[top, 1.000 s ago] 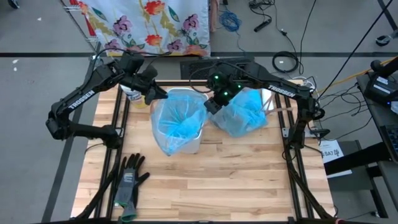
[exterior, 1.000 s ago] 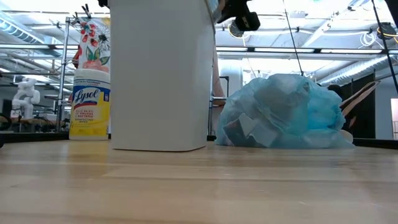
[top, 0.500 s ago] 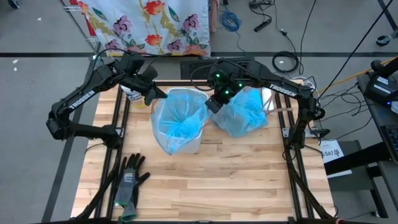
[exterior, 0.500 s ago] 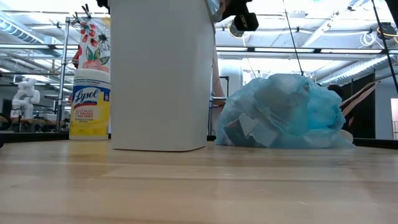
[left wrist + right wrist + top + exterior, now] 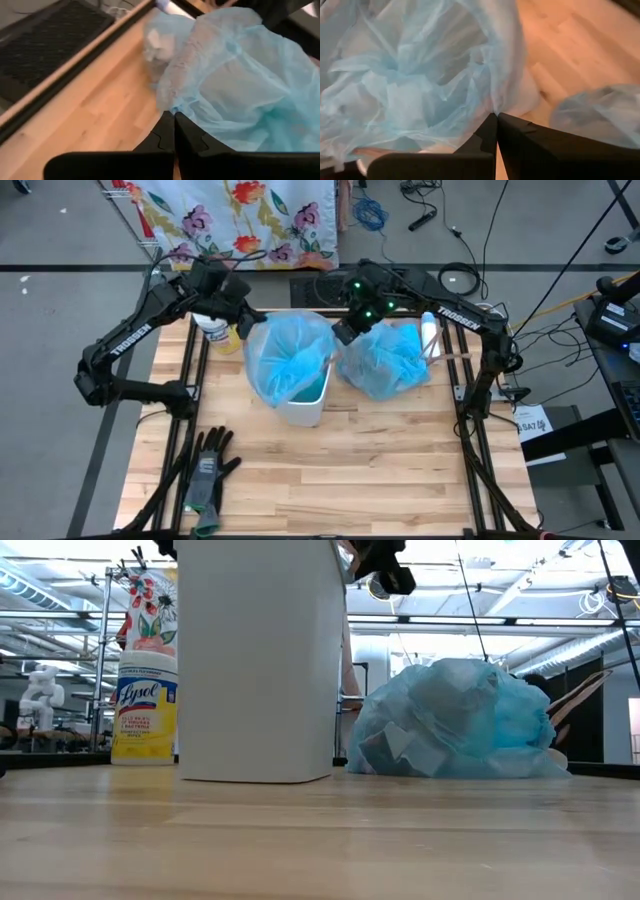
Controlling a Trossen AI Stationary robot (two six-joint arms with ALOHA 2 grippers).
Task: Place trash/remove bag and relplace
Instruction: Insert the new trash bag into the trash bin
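Note:
A white bin (image 5: 303, 406) stands mid-table with a thin blue bag (image 5: 290, 360) in its mouth. The bag's rim is raised above the bin between my two grippers. My left gripper (image 5: 243, 329) is shut on the rim's left side. My right gripper (image 5: 343, 333) is shut on its right side. A second blue bag (image 5: 388, 362), stuffed full, rests with its underside on the table just right of the bin. Pale scraps of trash (image 5: 400, 745) show through its wall. My left gripper pinches the bag's rim (image 5: 172, 106) on the bin's left side between its two shut fingers, slanting down from the table's far left. The film runs away from the fingertips, gathered in folds. How many layers, I cannot tell. My right gripper pinches the bag's rim (image 5: 494, 107) on the bin's right side between its two shut fingers, slanting down from the far right. The film fans out from the fingertips in creases toward the bin's inside, drawn up from the bin.
A yellow wipes canister (image 5: 215, 332) stands far left of the bin, close under my left arm. A pair of black-and-grey gloves (image 5: 207, 470) lies near the front left. A white bottle (image 5: 428, 332) stands behind the full bag. Bare wood (image 5: 380, 470) spreads across the near half.
The bag's rim, which hung down over the bin's near wall, has been drawn up and toward the far edge, baring that white wall. My right gripper has gone a little toward the far edge. The bin and the full bag have stayed put.

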